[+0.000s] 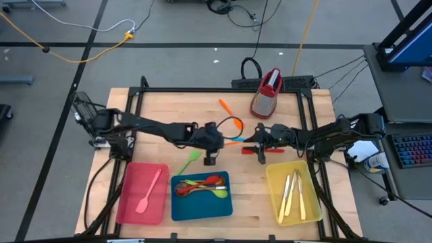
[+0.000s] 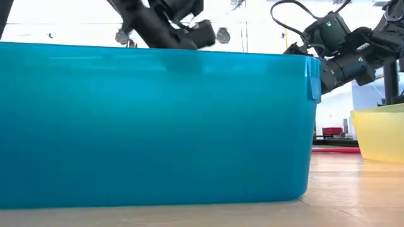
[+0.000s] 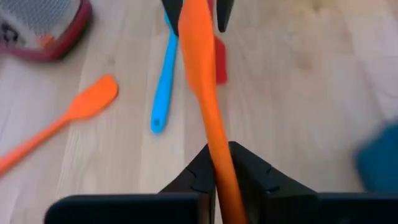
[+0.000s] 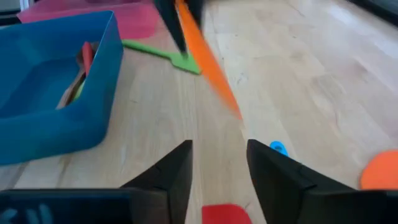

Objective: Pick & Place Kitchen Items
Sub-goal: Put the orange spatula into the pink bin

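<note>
orange spatula [image 3: 208,118] — between left fingers [image 3: 249,171]

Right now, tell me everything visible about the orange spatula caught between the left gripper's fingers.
The orange spatula is a slim one-piece utensil, rubbery-looking, with a narrow handle that widens into a flat blade. The left gripper is shut on its handle, and the blade points away toward the right gripper, whose fingers stand open and clear of it. It hangs above the wooden table near the centre, over a blue spatula and a red one. Nothing else touches it.
</note>
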You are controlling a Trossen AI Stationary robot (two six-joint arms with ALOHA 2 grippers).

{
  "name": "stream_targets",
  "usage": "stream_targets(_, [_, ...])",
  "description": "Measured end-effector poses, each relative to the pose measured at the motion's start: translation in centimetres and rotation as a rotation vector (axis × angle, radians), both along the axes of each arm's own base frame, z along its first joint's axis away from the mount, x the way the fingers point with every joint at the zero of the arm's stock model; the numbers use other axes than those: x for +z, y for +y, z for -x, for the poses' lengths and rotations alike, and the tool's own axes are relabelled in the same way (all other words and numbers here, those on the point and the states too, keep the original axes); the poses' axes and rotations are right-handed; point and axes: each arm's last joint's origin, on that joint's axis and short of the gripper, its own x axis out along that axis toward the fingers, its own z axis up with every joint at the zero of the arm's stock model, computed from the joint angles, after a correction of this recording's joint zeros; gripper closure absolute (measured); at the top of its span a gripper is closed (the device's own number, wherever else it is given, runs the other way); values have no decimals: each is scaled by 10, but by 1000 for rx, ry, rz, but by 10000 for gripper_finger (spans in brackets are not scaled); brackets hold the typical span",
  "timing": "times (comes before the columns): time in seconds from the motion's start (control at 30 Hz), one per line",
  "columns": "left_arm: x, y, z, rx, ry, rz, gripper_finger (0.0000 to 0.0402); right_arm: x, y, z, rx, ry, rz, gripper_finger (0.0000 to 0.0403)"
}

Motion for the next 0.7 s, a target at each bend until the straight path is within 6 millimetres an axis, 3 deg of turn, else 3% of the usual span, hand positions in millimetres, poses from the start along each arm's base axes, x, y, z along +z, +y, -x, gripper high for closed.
stream_targets(0.17, [35, -21, 40, 92, 111, 93, 389, 0, 0, 0, -7, 3, -15, 232])
stream_targets(0.33, [64, -44, 82, 333, 160, 217, 392, 0, 0, 0, -7, 2, -16, 231])
stream_targets(0.47, [71, -68, 111, 468, 243, 302, 390, 0, 0, 0, -11, 2, -18, 236])
stream_targets(0.7, [64, -117, 155, 763, 394, 359, 393, 0, 0, 0, -10, 2, -15, 238])
